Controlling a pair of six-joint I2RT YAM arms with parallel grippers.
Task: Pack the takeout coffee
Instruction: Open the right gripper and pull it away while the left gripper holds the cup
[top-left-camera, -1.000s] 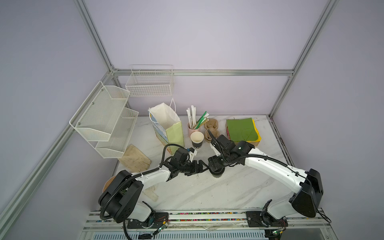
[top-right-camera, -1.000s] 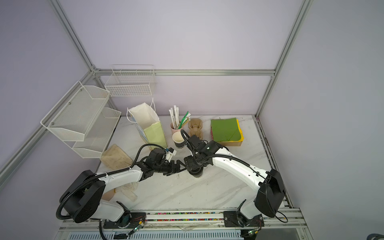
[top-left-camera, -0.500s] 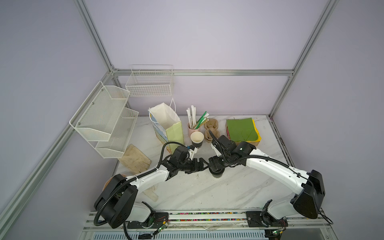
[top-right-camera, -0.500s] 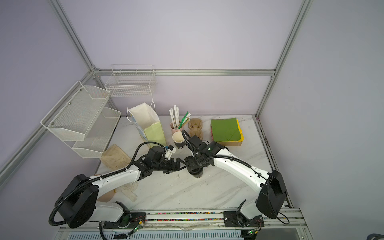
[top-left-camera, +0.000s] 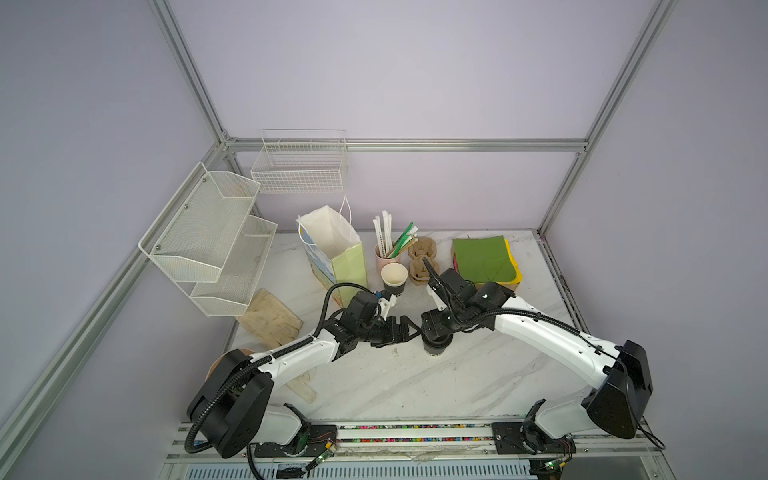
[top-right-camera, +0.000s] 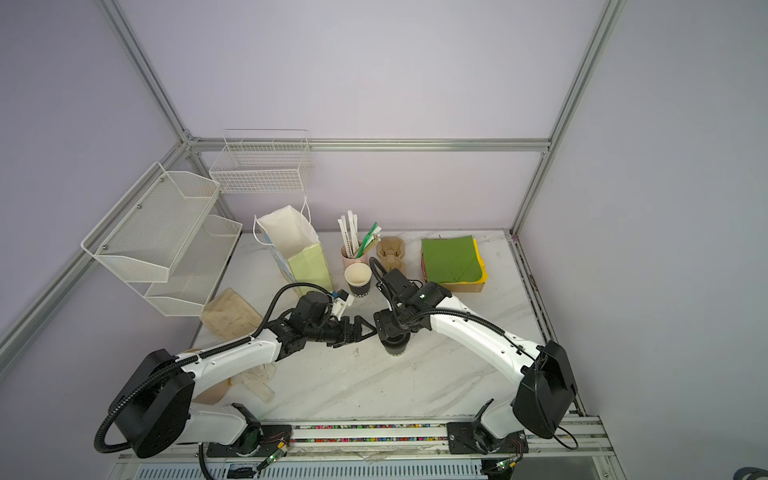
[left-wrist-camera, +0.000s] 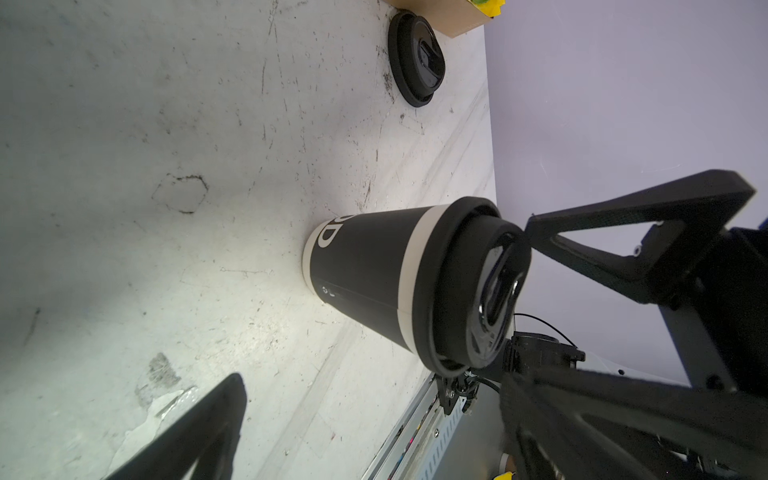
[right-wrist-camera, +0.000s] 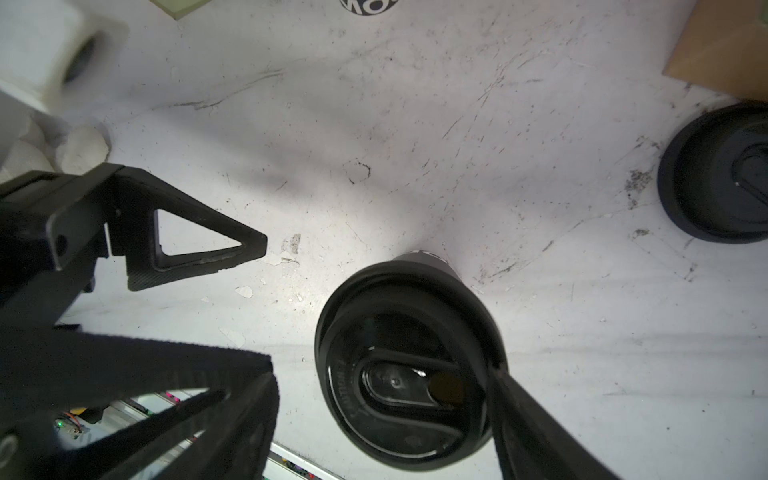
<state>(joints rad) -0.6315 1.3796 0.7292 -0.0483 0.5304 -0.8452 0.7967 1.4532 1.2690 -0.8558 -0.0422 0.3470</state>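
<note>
Takeout coffee upright at mid-table between two arms
On the marble table the paper bag stands open at the far side; the right gripper hangs over the coffee, jaws apart astride its lid, one finger touching the rim; the left gripper, jaws wide apart and empty, sits just left of it; a lidless black cup stands farther back; a loose black lid lies flat on the table
</note>
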